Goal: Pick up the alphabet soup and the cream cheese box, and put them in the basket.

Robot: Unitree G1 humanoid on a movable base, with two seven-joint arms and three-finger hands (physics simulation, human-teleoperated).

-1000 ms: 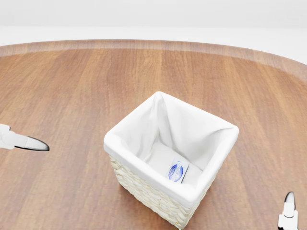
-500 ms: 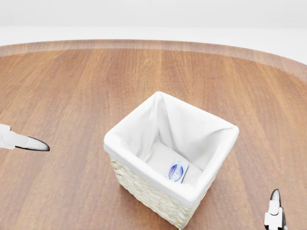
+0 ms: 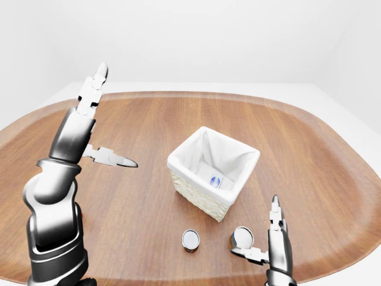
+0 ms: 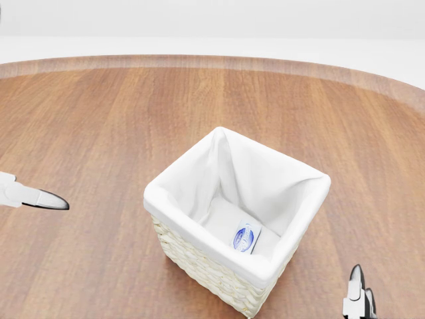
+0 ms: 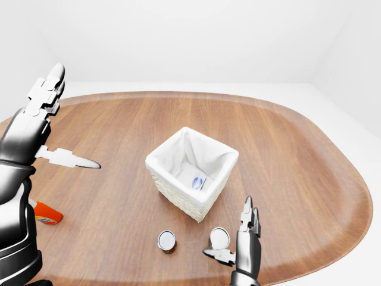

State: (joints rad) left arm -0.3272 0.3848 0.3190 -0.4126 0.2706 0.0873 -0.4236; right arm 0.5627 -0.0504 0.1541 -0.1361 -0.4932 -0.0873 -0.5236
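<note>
The wicker basket (image 3: 211,179) with its white liner stands near the middle of the oval wooden table (image 3: 309,155), wide bare wood all round it out to the rim. The cream cheese box (image 4: 244,238) lies on the basket's floor. In the left-eye view 2 cans sit below the basket, near the table's bottom edge: one (image 3: 190,240) stands alone, the other (image 3: 242,237) lies just beside the right hand (image 3: 271,241), whose fingers are spread apart with nothing clamped between them. I cannot tell which is the alphabet soup. The left hand (image 3: 98,128) is raised at left, fingers splayed and empty. An orange bottle (image 5: 46,213) lies at the right-eye view's left edge.
</note>
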